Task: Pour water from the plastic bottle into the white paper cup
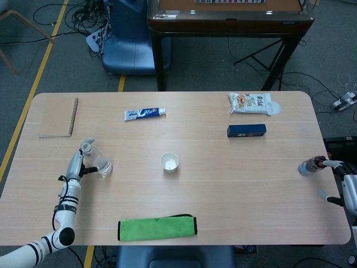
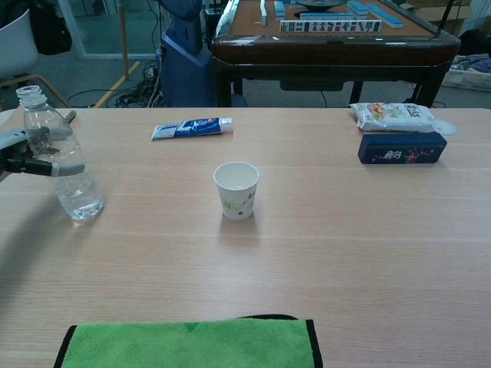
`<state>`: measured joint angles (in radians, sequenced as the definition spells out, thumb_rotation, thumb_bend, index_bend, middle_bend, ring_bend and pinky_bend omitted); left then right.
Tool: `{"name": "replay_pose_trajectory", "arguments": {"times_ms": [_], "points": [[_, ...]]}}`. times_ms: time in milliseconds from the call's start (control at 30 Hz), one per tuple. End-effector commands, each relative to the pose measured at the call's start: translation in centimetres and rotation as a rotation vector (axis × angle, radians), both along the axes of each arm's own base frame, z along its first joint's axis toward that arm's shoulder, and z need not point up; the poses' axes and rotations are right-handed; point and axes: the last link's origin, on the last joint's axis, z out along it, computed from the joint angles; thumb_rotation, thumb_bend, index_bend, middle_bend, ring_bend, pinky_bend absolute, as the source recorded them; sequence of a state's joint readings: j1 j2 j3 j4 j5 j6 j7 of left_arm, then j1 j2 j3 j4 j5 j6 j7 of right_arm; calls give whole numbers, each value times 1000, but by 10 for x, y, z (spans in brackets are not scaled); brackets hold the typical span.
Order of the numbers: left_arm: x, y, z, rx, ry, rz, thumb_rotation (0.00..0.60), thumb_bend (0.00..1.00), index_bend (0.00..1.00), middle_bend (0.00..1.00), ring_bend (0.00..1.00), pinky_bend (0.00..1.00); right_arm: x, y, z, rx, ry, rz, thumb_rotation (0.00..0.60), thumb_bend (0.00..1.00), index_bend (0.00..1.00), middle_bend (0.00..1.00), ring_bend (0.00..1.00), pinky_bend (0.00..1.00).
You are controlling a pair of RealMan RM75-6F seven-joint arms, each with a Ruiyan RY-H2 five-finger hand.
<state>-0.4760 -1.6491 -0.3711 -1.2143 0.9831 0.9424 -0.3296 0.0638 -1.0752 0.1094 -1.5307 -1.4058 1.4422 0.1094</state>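
Note:
The clear plastic bottle (image 1: pixel 101 164) (image 2: pixel 78 192) stands upright on the table's left side, uncapped, with a little water at its bottom. My left hand (image 1: pixel 75 165) (image 2: pixel 31 157) grips it around the middle from the left. The white paper cup (image 1: pixel 169 162) (image 2: pixel 236 190) stands upright near the table's centre, well to the right of the bottle. My right hand (image 1: pixel 348 190) shows only in the head view. It is held above the table's right edge with its fingers spread and nothing in them.
A toothpaste tube (image 1: pixel 145 113) (image 2: pixel 192 127) lies behind the cup, and a notebook (image 1: pixel 58 117) sits at the far left. A snack bag (image 1: pixel 254 103) and a blue box (image 1: pixel 246 130) are at the back right. A green cloth (image 1: pixel 158 228) lies along the front edge.

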Motion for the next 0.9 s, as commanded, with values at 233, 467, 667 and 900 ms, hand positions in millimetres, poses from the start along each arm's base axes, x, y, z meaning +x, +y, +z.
{"name": "replay_pose_trajectory", "arguments": {"times_ms": [233, 467, 667, 900], "points": [[1, -4, 3, -13, -11, -4, 600, 118, 6, 0, 64, 181, 0, 0, 0, 0, 0, 0, 600, 0, 311, 324, 256, 443], [3, -9, 7, -15, -12, -8, 600, 92, 0, 0, 54, 180, 0, 0, 0, -1, 0, 2, 600, 0, 311, 324, 256, 443], [3, -15, 11, -15, -13, -9, 600, 76, 0, 0, 50, 179, 1, 1, 0, 0, 1, 4, 600, 0, 311, 324, 256, 443], [1, -26, 20, -28, 11, -17, 600, 72, 0, 0, 38, 177, 1, 1, -1, 2, 4, 3, 600, 0, 311, 324, 256, 443]]}}
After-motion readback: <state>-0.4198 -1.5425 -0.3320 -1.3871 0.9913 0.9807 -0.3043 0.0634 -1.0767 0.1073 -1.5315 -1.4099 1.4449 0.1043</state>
